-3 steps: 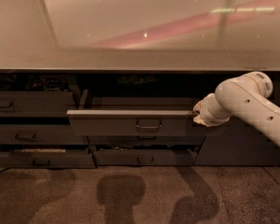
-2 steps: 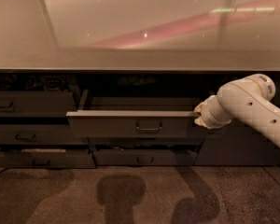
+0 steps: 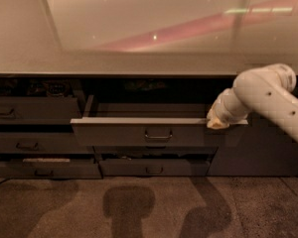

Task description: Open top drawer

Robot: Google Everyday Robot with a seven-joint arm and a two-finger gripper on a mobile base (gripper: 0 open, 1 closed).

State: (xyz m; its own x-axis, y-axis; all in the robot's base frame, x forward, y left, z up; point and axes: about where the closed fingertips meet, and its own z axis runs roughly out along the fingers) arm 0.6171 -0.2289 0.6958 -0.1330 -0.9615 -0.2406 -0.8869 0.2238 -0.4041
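Observation:
The top drawer [image 3: 124, 133] is a wide dark grey front with a small loop handle [image 3: 158, 134] at its centre. It stands pulled out from the cabinet under the counter, and its inner tray is in shadow. My gripper [image 3: 217, 123] is at the end of the white arm [image 3: 268, 95] that comes in from the right. It rests at the right end of the drawer's top edge, well to the right of the handle.
A pale glossy countertop [image 3: 139, 29] overhangs the drawers. A left bank of dark drawers [image 3: 30, 110] stands partly open. A lower drawer [image 3: 154, 167] sits below the open one. A brown floor [image 3: 149, 207] with shadows lies in front.
The drawer front has barely moved, and my gripper has risen slightly, staying at its right end.

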